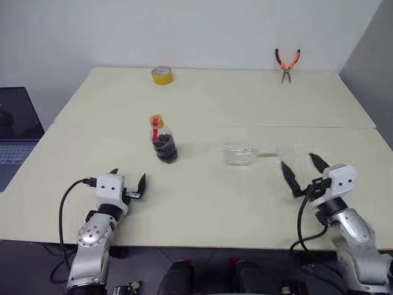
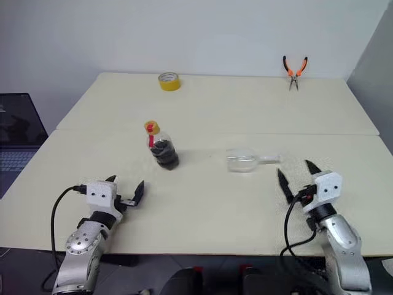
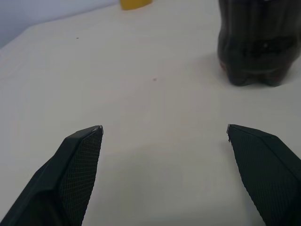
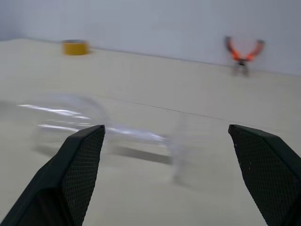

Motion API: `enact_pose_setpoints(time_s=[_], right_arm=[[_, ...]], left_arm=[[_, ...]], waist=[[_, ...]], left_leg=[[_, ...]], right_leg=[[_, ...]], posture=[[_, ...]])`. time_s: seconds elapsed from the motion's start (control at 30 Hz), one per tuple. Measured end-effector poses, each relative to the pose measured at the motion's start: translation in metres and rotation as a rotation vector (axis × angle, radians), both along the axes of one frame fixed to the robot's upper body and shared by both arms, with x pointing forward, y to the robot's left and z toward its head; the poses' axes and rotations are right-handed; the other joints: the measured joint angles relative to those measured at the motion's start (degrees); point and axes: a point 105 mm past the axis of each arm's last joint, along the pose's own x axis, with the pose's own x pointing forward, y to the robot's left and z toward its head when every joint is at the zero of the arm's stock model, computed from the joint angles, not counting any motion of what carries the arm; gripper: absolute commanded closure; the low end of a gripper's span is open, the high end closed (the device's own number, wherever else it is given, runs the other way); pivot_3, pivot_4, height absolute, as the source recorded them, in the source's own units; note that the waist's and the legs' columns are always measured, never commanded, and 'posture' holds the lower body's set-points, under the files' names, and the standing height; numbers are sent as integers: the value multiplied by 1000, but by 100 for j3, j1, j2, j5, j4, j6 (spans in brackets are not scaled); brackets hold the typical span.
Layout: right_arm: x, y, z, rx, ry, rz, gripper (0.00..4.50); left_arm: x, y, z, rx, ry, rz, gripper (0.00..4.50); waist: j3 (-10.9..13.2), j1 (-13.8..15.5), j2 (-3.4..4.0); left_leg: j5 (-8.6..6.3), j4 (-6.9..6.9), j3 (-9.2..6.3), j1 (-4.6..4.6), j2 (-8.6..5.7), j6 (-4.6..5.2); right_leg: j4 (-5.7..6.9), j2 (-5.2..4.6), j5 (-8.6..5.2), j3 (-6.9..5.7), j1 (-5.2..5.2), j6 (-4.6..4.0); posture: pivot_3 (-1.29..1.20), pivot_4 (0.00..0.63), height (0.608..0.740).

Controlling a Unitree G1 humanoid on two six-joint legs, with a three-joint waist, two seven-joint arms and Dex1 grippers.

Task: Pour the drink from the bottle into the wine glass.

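Observation:
The bottle point(image 1: 163, 140) stands upright near the table's middle, yellow cap on, red neck label, dark drink point(image 1: 165, 148) filling its rounded lower body; the left wrist view shows that dark base point(image 3: 256, 44). The wine glass point(image 1: 240, 153) lies on its side to the right of the bottle, bowl toward the bottle, stem and foot point(image 1: 276, 152) pointing right. My left gripper point(image 1: 128, 182) is open near the front left, short of the bottle. My right gripper point(image 1: 302, 168) is open at the front right, just beyond the glass's foot; in the right wrist view the lying glass point(image 4: 94, 122) shows between its fingers, untouched.
A yellow tape roll point(image 1: 161, 75) sits at the table's far edge, and orange-handled pliers point(image 1: 287, 64) lie at the far right. A laptop point(image 1: 15, 132) rests beside the table's left side. A seam point(image 1: 215, 126) crosses the table behind the bottle.

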Motion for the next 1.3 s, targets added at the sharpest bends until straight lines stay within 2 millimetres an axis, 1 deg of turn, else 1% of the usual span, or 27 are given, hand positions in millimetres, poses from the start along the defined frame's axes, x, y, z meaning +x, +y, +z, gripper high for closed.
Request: enact_pose_setpoints(time_s=[0.07,0.13,0.27,0.4,0.5,0.63,0.7,0.8,0.87,1.03,1.17,1.3], right_arm=[[-7,13,6,-38,5,84,0],[-9,18,4,-66,29,122,0],[-8,25,3,-104,51,172,0],[-8,37,3,-130,59,244,0],[-10,44,1,-137,69,286,0],[-10,50,4,-145,52,324,0],[-9,51,2,-154,59,330,0],[-7,50,-3,-158,71,332,0],[-4,52,1,-158,55,335,0],[0,55,10,-162,23,346,0],[2,57,14,-164,15,350,0],[3,58,18,-168,1,355,0]], left_arm=[[7,-12,4,-8,5,-46,33],[14,-21,11,-22,-2,-83,33],[26,-34,23,-54,-13,-140,33],[29,-45,29,-84,-10,-206,33],[30,-50,32,-91,-13,-238,33],[37,-52,37,-97,-26,-241,33],[41,-52,36,-113,-27,-229,33],[48,-45,36,-143,-31,-189,33],[53,-44,35,-149,-24,-180,33],[61,-51,28,-160,8,-199,33],[68,-60,31,-150,7,-239,33],[76,-63,36,-151,-3,-250,33]], waist=[[2,6,-14],[5,8,-27],[7,8,-30],[9,-4,-32],[10,7,-34],[11,16,-37],[11,18,-37],[13,18,-39],[13,15,-39],[13,19,-40],[13,22,-41],[13,18,-41]], left_leg=[[0,5,-7,0,-2,0],[0,4,-9,-2,-2,0],[0,4,-9,-4,-3,0],[0,4,-9,-5,-3,0],[0,8,-11,-7,-4,0],[0,10,-13,-8,-5,0],[0,9,-13,-8,-5,0],[0,10,-13,-9,-4,0],[1,10,-13,-8,-4,0],[1,13,-15,-12,-5,-1],[1,13,-17,-13,-6,-1],[1,13,-18,-13,-5,-1]], right_leg=[[0,0,0,-6,4,1],[0,1,0,-8,4,0],[-1,2,0,-7,1,0],[-2,3,0,-6,-1,0],[-2,2,0,-7,0,0],[-2,2,0,-8,1,0],[-2,2,0,-8,0,0],[-1,2,1,-9,-1,-1],[0,2,1,-9,-1,-1],[0,2,1,-12,-1,-1],[0,2,1,-14,-1,-1],[0,2,1,-16,-2,-1]], posture=[[0,150,740],[0,150,740],[0,150,740],[0,150,740],[0,150,740],[0,150,740],[0,150,740],[0,150,740],[0,150,740],[0,150,740],[0,150,740],[0,150,740]])
